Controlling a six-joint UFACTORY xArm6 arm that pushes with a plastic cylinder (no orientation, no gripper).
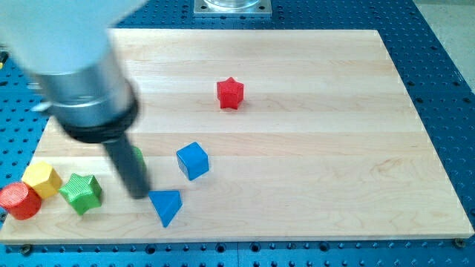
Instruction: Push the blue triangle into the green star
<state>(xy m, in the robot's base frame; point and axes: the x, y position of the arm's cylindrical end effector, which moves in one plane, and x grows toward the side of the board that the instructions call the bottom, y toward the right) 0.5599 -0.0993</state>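
The arm looms nearest, a blurred grey cylinder with a dark collar filling the view's upper left. It carries no tool that could clench or release; it ends in a dark rod slanting down toward the view's bottom. My tip sits on the tabletop, a pale wooden board resting on a blue perforated base.

The tip lies between the green star on its left and the blue triangle on its right. It is just beside the triangle's upper left corner, though I cannot tell whether they touch. The triangle points toward the view's bottom and stands apart from the star.

A blue cube lies just above and right of the triangle. A second green block peeks out behind the rod, its shape mostly hidden. A yellow block sits just left of the star, possibly hexagonal, with a red cylinder touching it at the board's lower left corner. A red star stands well apart, toward the view's top.
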